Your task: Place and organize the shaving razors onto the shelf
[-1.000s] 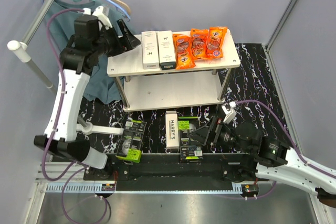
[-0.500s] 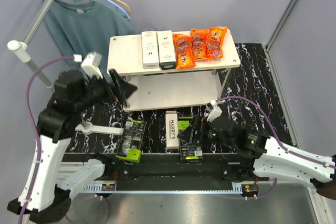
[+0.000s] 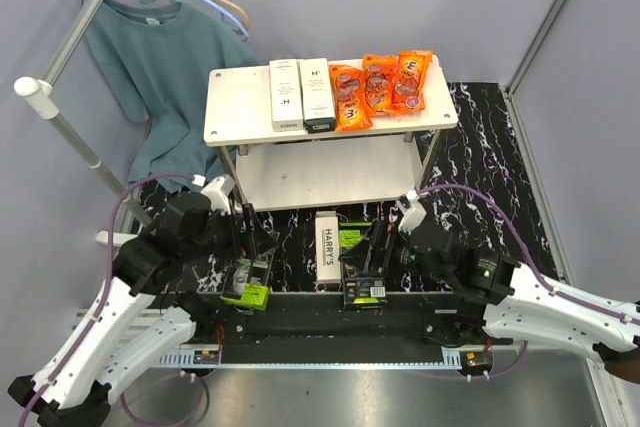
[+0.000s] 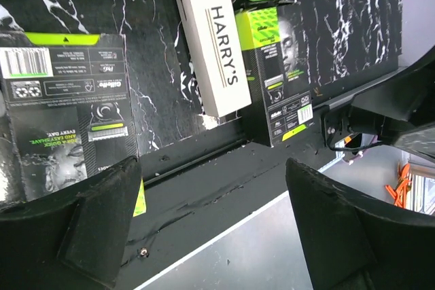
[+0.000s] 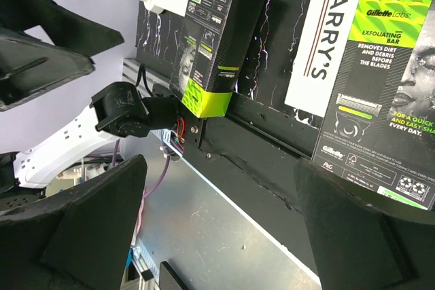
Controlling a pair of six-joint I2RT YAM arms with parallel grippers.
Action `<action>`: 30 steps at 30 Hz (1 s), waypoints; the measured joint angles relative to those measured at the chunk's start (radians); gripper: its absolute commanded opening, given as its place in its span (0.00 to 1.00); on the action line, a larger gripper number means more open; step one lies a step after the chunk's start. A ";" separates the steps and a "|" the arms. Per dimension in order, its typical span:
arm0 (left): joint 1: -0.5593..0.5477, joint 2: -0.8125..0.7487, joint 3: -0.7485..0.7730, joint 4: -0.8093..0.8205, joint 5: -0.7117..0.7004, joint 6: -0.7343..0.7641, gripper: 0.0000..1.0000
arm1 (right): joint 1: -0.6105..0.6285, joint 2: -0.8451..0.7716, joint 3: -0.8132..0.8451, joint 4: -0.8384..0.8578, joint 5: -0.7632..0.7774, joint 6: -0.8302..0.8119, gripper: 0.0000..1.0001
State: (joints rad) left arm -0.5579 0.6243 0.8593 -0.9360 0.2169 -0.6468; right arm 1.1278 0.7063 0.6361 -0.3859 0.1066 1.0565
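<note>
Hovering over left black box [image 3: 250,269]: left gripper [image 3: 247,229], fingers wide, empty. Mid-table white box [image 3: 327,250] touching right black box [image 3: 365,289]; right gripper [image 3: 373,249] above it, wide, empty. Two white boxes [image 3: 286,95] atop shelf [image 3: 235,102].

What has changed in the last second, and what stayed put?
The left gripper came down from beside the top of the shelf to the left black box, open. The right gripper slid a little left over the right black box, also open. Nothing was gripped. The boxes and the snack packets stayed put.
</note>
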 measured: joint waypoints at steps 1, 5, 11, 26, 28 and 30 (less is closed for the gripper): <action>-0.011 0.000 -0.012 0.007 -0.005 -0.009 0.88 | 0.000 -0.003 -0.002 -0.001 0.000 0.000 1.00; -0.070 0.039 -0.056 0.064 -0.029 -0.051 0.86 | 0.000 -0.004 -0.003 0.000 0.000 0.004 1.00; -0.184 0.250 -0.122 0.206 -0.066 -0.123 0.84 | 0.000 -0.012 -0.013 0.018 -0.001 0.005 1.00; -0.371 0.777 -0.033 0.435 -0.160 -0.168 0.83 | 0.000 -0.178 -0.058 -0.033 0.008 0.025 1.00; -0.376 0.822 0.000 0.446 -0.161 -0.167 0.83 | 0.000 -0.188 -0.058 -0.048 0.009 0.025 1.00; -0.381 0.868 0.031 0.460 -0.162 -0.167 0.83 | 0.000 -0.202 -0.058 -0.061 0.010 0.026 1.00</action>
State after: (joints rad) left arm -0.9386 1.4925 0.8906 -0.4755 0.0551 -0.8143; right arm 1.1278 0.5045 0.5785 -0.4469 0.1169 1.0821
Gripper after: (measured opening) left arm 0.830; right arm 0.994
